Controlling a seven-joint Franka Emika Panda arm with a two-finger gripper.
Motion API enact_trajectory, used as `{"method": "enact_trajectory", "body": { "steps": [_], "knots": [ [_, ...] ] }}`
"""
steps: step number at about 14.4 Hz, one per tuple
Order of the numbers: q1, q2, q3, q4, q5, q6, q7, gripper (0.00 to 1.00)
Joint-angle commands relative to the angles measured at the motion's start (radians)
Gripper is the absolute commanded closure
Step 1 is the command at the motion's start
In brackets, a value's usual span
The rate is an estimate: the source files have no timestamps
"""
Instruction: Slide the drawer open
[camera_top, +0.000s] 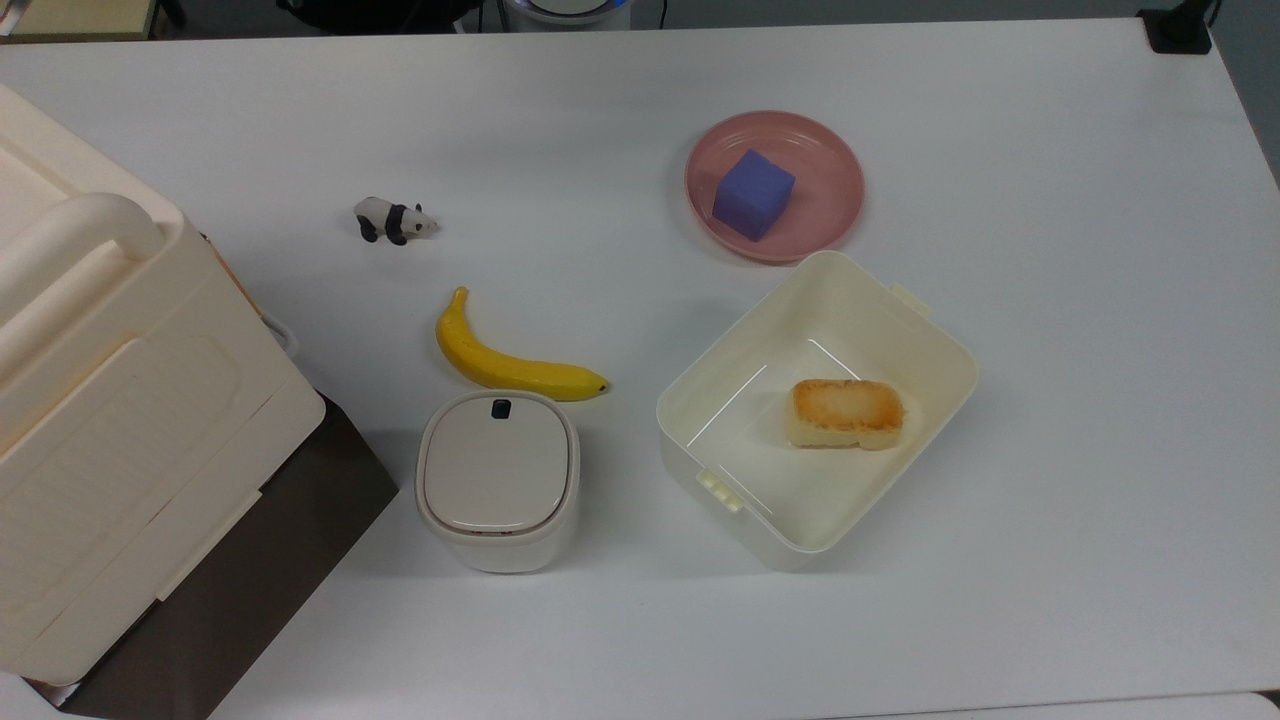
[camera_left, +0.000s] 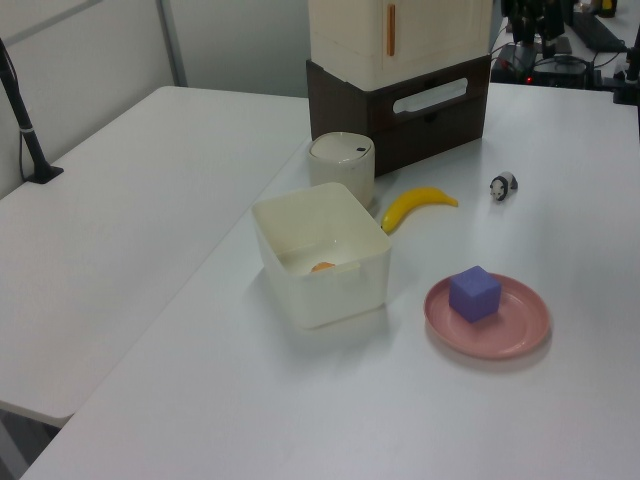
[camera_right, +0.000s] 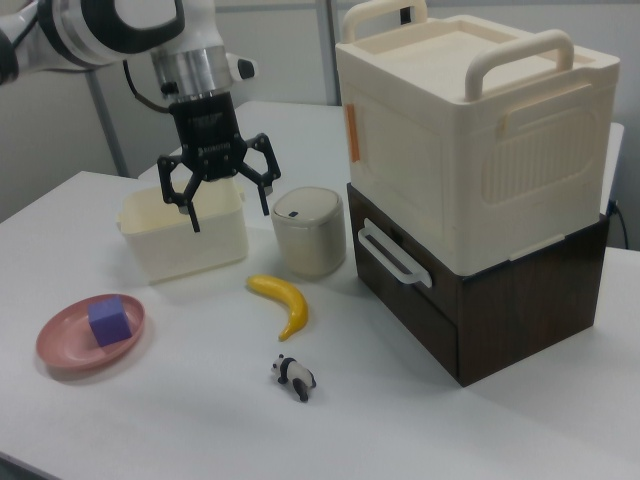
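The drawer (camera_right: 385, 272) is the upper dark brown front of the low cabinet under the large cream box (camera_right: 470, 130). It sits flush with the cabinet, and its white bar handle (camera_right: 393, 255) faces the table. In the left view the drawer (camera_left: 452, 82) carries the handle (camera_left: 430, 98) across its front. A bit of the handle (camera_top: 288, 335) peeks out beside the cream box in the top view. My gripper (camera_right: 230, 217) hangs open and empty above the table, well off to the right view's left of the drawer, in front of the cream tub (camera_right: 185, 235).
A small lidded bin (camera_right: 308, 232) stands just before the cabinet, with a banana (camera_right: 283, 300) and a toy panda (camera_right: 295, 377) near it. The open tub (camera_top: 815, 410) holds a piece of bread (camera_top: 846, 412). A pink plate (camera_top: 830, 190) bears a blue cube (camera_top: 752, 194).
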Motion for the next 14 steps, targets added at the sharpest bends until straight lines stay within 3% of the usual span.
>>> {"method": "enact_trajectory", "body": {
  "steps": [1,9,14],
  "knots": [
    [0.017,-0.003,0.001,-0.056,-0.066,-0.002,-0.054,0.0],
    [0.014,0.143,0.001,-0.101,-0.156,0.388,-0.055,0.0],
    [0.003,0.215,0.001,-0.098,-0.203,0.554,-0.025,0.0]
  ]
}}
